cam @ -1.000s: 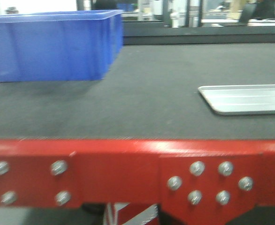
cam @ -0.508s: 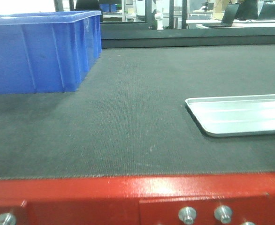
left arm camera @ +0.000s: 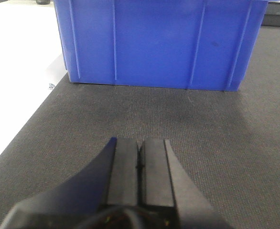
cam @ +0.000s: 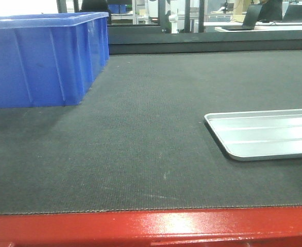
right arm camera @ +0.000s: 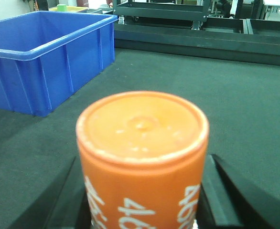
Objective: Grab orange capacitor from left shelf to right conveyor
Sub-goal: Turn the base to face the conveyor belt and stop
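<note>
Right pincer (right arm camera: pixel 142 205) gripped orange capacitor (right arm camera: pixel 142 138), held upright between its fingers, above right conveyor (right arm camera: pixel 245 105). Left pincer (left arm camera: pixel 140 160) was fully closed, empty, over belt; blue bin (left arm camera: pixel 154 43) sat ahead of it.

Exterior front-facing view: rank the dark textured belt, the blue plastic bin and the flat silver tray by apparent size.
1. Dark grey-black textured conveyor belt, filling most of the frame.
2. Blue plastic bin, cut off at the left edge.
3. Flat silver metal tray, cut off at the right edge, so its full extent is unknown.
</note>
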Motion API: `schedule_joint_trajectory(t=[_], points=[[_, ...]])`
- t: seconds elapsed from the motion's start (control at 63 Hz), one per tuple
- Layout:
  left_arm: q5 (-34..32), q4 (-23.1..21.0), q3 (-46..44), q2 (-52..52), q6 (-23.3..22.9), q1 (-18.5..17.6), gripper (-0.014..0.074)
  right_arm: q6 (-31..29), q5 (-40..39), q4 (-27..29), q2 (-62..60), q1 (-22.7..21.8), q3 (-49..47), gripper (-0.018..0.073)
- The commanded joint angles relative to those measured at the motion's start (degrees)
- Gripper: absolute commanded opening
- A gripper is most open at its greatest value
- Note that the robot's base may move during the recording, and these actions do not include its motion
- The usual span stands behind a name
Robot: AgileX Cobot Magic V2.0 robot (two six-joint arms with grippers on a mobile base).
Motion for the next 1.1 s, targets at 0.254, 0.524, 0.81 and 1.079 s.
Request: schedule_joint_trajectory(t=[0.254, 0.524, 0.81, 1.079], points=[[-4.99, -0.20, -0.26, 0.90, -0.09, -0.42, -0.0127, -0.31, -5.58, -0.83, 0.33, -0.05, -1.78, 0.0130], [-4.99, -0.20, -0.26, 0.90, -0.09, -0.42, -0.0127, -0.31, -5.43, -0.83, 0.33, -0.05, -1.78, 0.0130], [-4.99, -0.20, -0.26, 0.90, -0.09, -0.42, -0.0127, -0.31, -6.78, -0.83, 6.29, -0.05, -2.60, 0.0129], [-4.99, -0.20, -0.26, 0.90, -0.09, -0.42, -0.0127, -0.31, -18.10, -0.83, 23.37, -0.05, -5.38, 0.0129]])
